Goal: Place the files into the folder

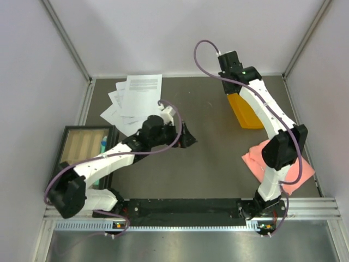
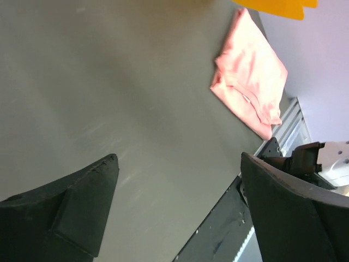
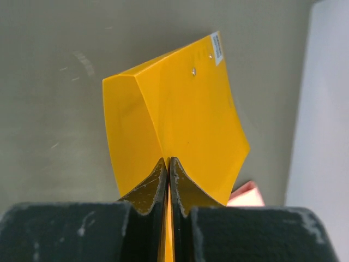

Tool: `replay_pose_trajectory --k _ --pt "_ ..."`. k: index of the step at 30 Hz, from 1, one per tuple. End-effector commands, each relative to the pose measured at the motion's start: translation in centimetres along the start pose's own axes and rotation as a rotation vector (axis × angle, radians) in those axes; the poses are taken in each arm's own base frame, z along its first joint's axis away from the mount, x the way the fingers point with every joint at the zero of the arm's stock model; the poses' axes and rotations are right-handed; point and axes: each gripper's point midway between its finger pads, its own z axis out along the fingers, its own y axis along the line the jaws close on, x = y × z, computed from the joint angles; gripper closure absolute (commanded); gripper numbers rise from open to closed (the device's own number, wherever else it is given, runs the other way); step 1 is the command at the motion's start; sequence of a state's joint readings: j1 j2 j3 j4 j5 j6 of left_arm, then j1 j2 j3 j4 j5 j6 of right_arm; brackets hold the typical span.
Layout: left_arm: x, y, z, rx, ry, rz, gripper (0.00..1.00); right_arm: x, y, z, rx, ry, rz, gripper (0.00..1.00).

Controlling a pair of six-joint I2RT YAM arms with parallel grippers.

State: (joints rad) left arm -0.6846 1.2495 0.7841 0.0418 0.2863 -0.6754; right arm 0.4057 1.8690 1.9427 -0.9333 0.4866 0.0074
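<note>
The right gripper [image 3: 168, 164] is clamped tight on an edge of the folder [image 3: 180, 120], at the upper right of the top view; the left gripper [image 2: 179, 158] gapes wide and empty mid-frame; the files [image 1: 136, 95] lie fanned at upper left; a pink cloth [image 1: 278, 164] sits lower right.

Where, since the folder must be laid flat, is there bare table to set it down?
Widest bare table: the middle, between the left gripper, the pink cloth and the near rail. A smaller strip lies between the files and the folder. Crowded: the left side, with files and tray.
</note>
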Motion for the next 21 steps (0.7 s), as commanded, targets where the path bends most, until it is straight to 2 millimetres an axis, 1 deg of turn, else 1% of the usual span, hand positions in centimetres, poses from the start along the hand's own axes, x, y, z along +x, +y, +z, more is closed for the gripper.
replay_pose_trajectory --k 1,2,3,4,5,6,7,8,9,10,11,13,14,15,16,18,19,21 --pt "-5.0 -7.6 2.3 0.144 -0.232 0.147 0.02 1.2 5.2 -4.8 -0.240 0.021 0.064 1.00" --pt "-5.0 -8.1 3.2 0.158 -0.242 0.154 0.02 1.2 5.9 -5.5 -0.276 0.015 0.065 1.00" --pt "-5.3 -8.9 3.4 0.177 -0.258 0.157 0.02 1.1 6.3 -6.0 -0.292 0.013 0.080 1.00" --pt "-5.0 -9.8 3.7 0.189 -0.269 0.162 0.02 1.0 6.8 -7.0 -0.328 0.003 0.088 1.00" --pt "-4.9 -10.1 4.2 0.199 -0.279 0.165 0.02 0.9 7.1 -7.6 -0.348 -0.003 0.096 1.00" --pt "-5.4 -10.9 4.3 0.216 -0.305 0.169 0.02 0.8 7.4 -8.1 -0.362 -0.009 0.111 1.00" --pt "-5.2 -11.5 4.5 0.219 -0.312 0.173 0.02 0.6 7.8 -8.8 -0.384 -0.023 0.118 1.00" --pt "-4.9 -11.6 5.1 0.211 -0.309 0.178 0.02 0.5 8.3 -9.4 -0.408 -0.031 0.120 1.00" --pt "-5.3 -12.1 5.2 0.214 -0.322 0.191 0.02 0.3 8.7 -9.8 -0.425 -0.038 0.134 1.00" --pt "-5.1 -11.9 5.8 0.189 -0.329 0.195 0.02 0.1 8.9 -10.4 -0.441 -0.048 0.142 1.00" --pt "-5.2 -12.0 6.0 0.181 -0.335 0.198 0.02 -0.2 9.4 -10.9 -0.459 -0.060 0.142 1.00" --pt "-5.1 -11.3 6.4 0.130 -0.330 0.189 0.02 -0.6 9.9 -11.5 -0.491 -0.075 0.157 1.00" --pt "-5.1 -10.6 6.9 0.097 -0.329 0.187 0.04 -0.6 10.0 -11.9 -0.502 -0.078 0.160 1.00" --pt "-5.2 -10.3 7.0 0.077 -0.331 0.196 0.09 -0.7 10.0 -12.1 -0.509 -0.083 0.162 1.00" --pt "-4.7 -9.3 7.3 0.038 -0.311 0.196 0.13 -0.7 10.0 -12.1 -0.511 -0.082 0.163 1.00" --pt "-4.6 -8.6 7.3 0.005 -0.315 0.196 0.18 -0.7 9.9 -12.4 -0.512 -0.090 0.163 1.00" --pt "-4.7 -8.5 7.0 -0.002 -0.321 0.197 0.21 -0.6 9.7 -12.2 -0.500 -0.090 0.164 1.00" --pt "-4.3 -8.3 6.6 0.011 -0.321 0.193 0.21 -0.4 9.7 -12.0 -0.492 -0.087 0.158 1.00"
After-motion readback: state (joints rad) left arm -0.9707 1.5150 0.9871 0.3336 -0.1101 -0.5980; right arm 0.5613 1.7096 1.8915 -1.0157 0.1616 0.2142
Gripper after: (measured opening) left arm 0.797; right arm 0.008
